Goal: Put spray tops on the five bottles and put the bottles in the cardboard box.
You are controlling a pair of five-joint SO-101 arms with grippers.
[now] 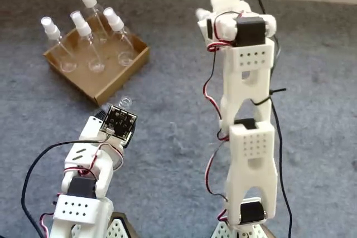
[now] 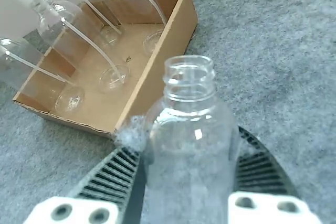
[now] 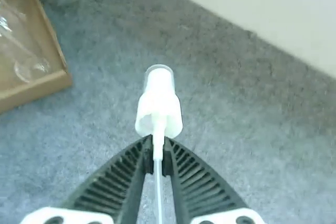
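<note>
My left gripper (image 2: pixel 186 169) is shut on a clear bottle (image 2: pixel 189 129) with an open, capless neck; the bottle's mouth (image 1: pixel 126 102) peeks out just past the wrist camera, near the box's front edge. The cardboard box (image 1: pixel 131 65) at the back left holds several clear bottles (image 1: pixel 89 48) that carry white spray tops. My right gripper (image 3: pixel 156 153) is shut on the dip tube of a white spray top (image 3: pixel 158 106), held above the grey carpet. The right arm (image 1: pixel 245 54) stretches toward the far edge of the table.
Grey carpet (image 1: pixel 173 132) covers the table between the arms and to the right. A pale wall (image 3: pixel 273 9) runs along the far edge. Red and black cables (image 1: pixel 212 98) hang along the right arm.
</note>
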